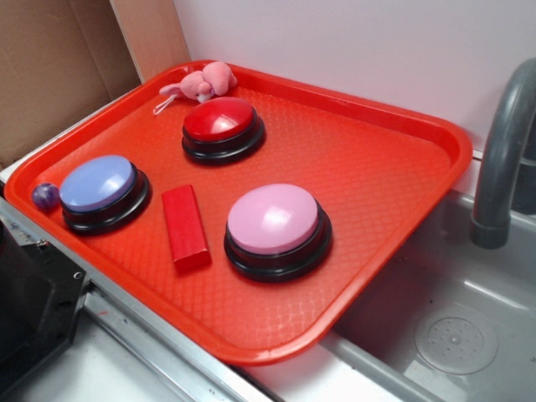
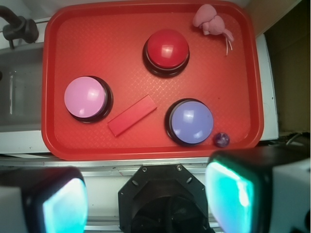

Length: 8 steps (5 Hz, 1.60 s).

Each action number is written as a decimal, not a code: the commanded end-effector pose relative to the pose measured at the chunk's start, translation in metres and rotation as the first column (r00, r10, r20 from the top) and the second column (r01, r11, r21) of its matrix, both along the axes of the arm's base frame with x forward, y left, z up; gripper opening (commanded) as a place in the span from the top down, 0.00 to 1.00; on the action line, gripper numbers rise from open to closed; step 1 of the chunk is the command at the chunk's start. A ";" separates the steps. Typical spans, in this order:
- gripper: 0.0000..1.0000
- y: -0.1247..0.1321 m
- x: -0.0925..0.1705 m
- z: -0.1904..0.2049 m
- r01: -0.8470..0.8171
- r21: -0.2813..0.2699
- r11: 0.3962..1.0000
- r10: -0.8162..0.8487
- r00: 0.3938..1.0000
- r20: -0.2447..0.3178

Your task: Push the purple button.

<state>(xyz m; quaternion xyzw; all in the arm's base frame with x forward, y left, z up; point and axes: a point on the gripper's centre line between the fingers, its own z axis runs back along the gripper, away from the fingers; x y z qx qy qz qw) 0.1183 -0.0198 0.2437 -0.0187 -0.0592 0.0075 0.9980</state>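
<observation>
The purple button point(image 1: 97, 182) point(image 2: 192, 121) is a glossy periwinkle dome on a black round base, at the left side of the red tray point(image 1: 377, 167) point(image 2: 63, 58). My gripper point(image 2: 150, 199) is open and high above the near edge of the tray, over the black robot base point(image 2: 163, 194), with nothing between its fingers. In the wrist view the button lies ahead and slightly right of the gripper. The gripper does not show in the exterior view.
On the tray also sit a pink domed button point(image 1: 275, 219) point(image 2: 86, 97), a red domed button point(image 1: 219, 120) point(image 2: 166, 46), a red block point(image 1: 185, 226) point(image 2: 132, 115), a small dark-purple ball point(image 1: 45, 196) point(image 2: 222, 140) and a pink plush toy point(image 1: 201, 82) point(image 2: 211, 20). A grey sink point(image 1: 452, 335) with a faucet point(image 1: 502, 151) lies to the right.
</observation>
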 end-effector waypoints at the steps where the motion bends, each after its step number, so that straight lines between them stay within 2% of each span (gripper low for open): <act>1: 0.00 0.000 0.000 0.000 0.000 0.000 1.000 0.000 1.000 0.000; 2: 0.00 0.013 0.024 -0.023 0.084 0.049 0.995 -0.082 0.996 -0.027; 3: 0.00 0.044 0.007 -0.067 0.174 0.078 0.982 -0.175 0.985 0.000; 4: 0.00 0.077 0.010 -0.088 0.184 0.098 0.978 -0.188 0.981 0.036; 5: 0.00 0.097 0.023 -0.117 0.200 0.110 0.974 -0.205 0.978 0.037; 6: 0.00 0.090 0.043 -0.139 0.220 0.097 0.971 -0.217 0.975 -0.042; 7: 0.00 0.082 0.047 -0.168 0.229 0.102 0.968 -0.222 0.972 -0.075; 8: 0.00 0.081 0.051 -0.199 0.220 0.055 0.974 -0.213 0.971 -0.106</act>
